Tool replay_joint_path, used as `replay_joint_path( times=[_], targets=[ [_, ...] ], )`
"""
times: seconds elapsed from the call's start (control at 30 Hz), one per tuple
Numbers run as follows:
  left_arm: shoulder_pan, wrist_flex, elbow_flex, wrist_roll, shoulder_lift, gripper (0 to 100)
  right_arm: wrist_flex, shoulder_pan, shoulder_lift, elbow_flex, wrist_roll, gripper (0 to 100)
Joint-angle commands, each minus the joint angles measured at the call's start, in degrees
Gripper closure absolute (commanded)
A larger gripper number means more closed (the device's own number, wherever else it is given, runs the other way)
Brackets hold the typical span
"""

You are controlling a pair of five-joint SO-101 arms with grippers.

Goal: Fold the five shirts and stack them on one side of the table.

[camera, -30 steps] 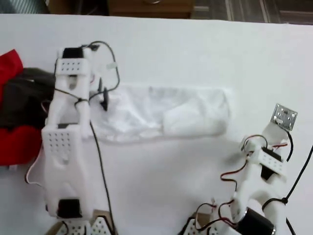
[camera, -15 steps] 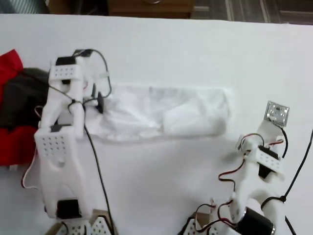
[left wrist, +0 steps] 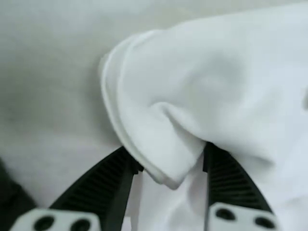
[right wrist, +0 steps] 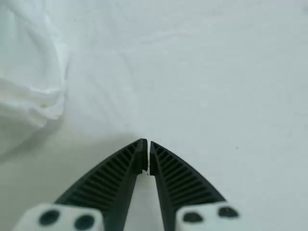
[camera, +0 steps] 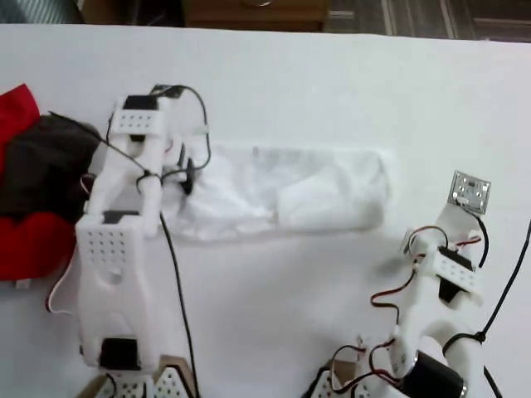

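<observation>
White table [camera: 332,91] w/ white shirt [camera: 282,191], brown furniture [camera: 253,12] behind

The left arm [camera: 112,265] was white printed plastic, its broad shell dotted with small holes, with black servos and a thin black cable [camera: 176,274]. The right arm [camera: 440,282], white too, carried red and black wires and a grey screwed plate [camera: 470,192]. The left gripper [left wrist: 172,161] and right gripper [right wrist: 147,150] had black ribbed fingers on white bases.
</observation>
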Motion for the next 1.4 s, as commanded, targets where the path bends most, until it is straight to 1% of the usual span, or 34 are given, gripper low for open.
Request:
replay_joint_path(
  times=[0.0,0.07,0.13,0.17,0.2,0.47,0.63,0.73,0.83,0.97,1.1,1.27,1.37],
  targets=[
    [3.1,2.8,-2.0,0.1,2.0,78,-0.5,-0.7,-1.8,-0.1,0.5,97.4],
    [3.1,4.0,-3.5,0.0,3.3,85,-0.5,-0.7,-1.8,-0.1,0.5,97.4],
    [3.1,5.0,-5.4,0.0,4.5,96,-0.5,-0.7,-1.8,-0.1,0.5,97.4],
    [3.0,5.5,-6.5,0.0,5.0,98,-0.5,-0.7,-1.8,-0.1,0.5,97.4],
    [3.0,6.0,-7.4,0.0,5.5,97,-0.5,-0.7,-1.8,-0.1,0.5,97.4],
    [3.3,10.0,-14.5,0.2,6.5,97,-0.5,-0.7,-1.8,-0.1,0.5,97.4],
    [3.4,11.1,-17.2,0.0,6.2,97,-0.5,-0.7,-1.8,-0.1,0.5,97.4],
    [3.9,13.5,-22.6,-0.1,6.1,97,-0.5,-0.7,-1.8,-0.1,0.5,97.4],
    [4.1,13.5,-25.8,0.3,3.6,97,-0.5,-0.7,-1.8,-0.1,0.5,97.4],
    [8.2,13.5,-25.5,2.3,-4.0,97,-0.5,-0.5,-1.8,-0.1,0.4,97.4],
    [15.6,13.3,-25.7,2.9,-9.9,97,-0.5,0.8,-1.8,-0.1,0.1,97.4],
    [23.9,11.3,-25.8,6.2,-12.3,97,-0.7,0.8,-1.8,-0.1,0.1,97.4],
    [26.9,9.3,-25.8,8.0,-12.0,97,-0.7,0.9,-1.8,-0.1,0.0,97.4]
  ],
)
